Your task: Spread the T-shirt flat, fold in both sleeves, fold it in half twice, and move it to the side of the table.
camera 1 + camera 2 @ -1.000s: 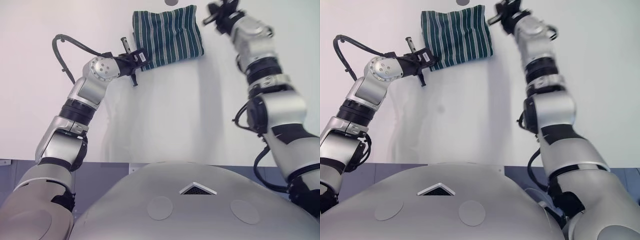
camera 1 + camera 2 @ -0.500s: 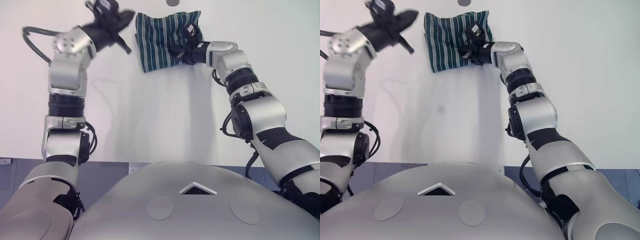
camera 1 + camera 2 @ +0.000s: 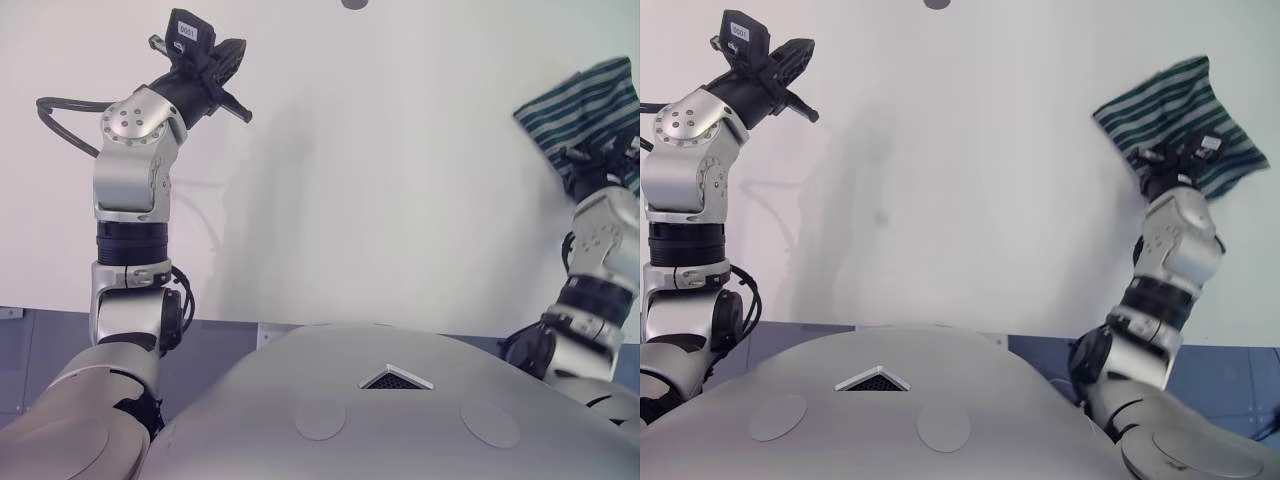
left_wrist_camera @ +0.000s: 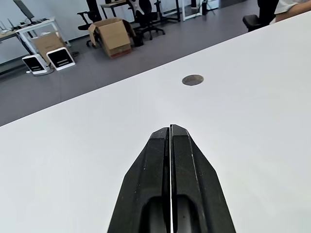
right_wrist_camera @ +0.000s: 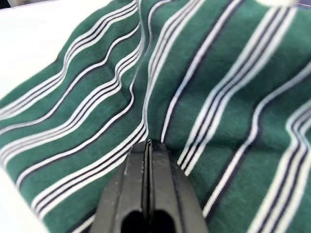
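green striped t-shirt (image 3: 1185, 100) in closed right end effector (image 5: 148, 142), far right

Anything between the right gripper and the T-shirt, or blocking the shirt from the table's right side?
Nothing visible does. The right gripper is shut on the folded T-shirt, which lies near the right side of the table; the left gripper is raised far to the left, shut.

You've got bright, even light | white table (image 3: 400, 200) close to glaring | soft grey shadows right of your left arm (image 3: 128, 200)
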`<action>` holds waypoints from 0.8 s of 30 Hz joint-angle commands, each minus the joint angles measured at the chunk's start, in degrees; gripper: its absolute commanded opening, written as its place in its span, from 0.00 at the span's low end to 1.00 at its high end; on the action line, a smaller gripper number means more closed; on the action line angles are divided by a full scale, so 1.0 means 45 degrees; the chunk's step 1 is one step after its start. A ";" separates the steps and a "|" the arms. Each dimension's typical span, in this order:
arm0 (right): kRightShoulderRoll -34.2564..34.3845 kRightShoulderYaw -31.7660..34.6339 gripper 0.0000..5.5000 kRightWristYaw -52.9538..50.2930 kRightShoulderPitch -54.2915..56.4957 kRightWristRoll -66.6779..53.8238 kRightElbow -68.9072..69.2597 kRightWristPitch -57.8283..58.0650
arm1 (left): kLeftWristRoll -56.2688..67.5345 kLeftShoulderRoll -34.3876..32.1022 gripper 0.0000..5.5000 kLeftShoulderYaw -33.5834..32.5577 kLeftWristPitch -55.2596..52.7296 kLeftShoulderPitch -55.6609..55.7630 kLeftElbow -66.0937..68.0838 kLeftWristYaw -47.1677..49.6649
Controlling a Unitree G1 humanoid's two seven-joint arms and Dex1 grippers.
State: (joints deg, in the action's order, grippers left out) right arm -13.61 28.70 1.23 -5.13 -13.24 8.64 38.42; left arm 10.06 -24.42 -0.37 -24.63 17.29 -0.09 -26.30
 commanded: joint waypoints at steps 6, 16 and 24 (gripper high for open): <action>-0.3328 -0.2172 0.00 -0.0684 0.5226 0.2803 0.2192 -0.1312 | -0.0569 0.1403 0.00 -0.1073 0.1604 0.1173 0.1838 0.2623; 0.0168 -0.3748 0.00 -0.1641 0.4076 0.2718 0.0482 -0.2390 | -0.0272 0.2788 0.00 -0.2360 0.1419 0.1751 0.3964 0.4891; 0.0941 -0.4467 0.00 -0.1813 0.3643 0.3213 -0.0401 -0.3328 | -0.0091 0.3443 0.00 -0.2099 0.1497 0.1750 0.4341 0.4573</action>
State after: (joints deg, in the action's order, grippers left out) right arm -8.97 8.74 -7.04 11.29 0.49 7.55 24.41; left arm 8.95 -9.12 -9.64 -17.53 24.21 19.32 -5.38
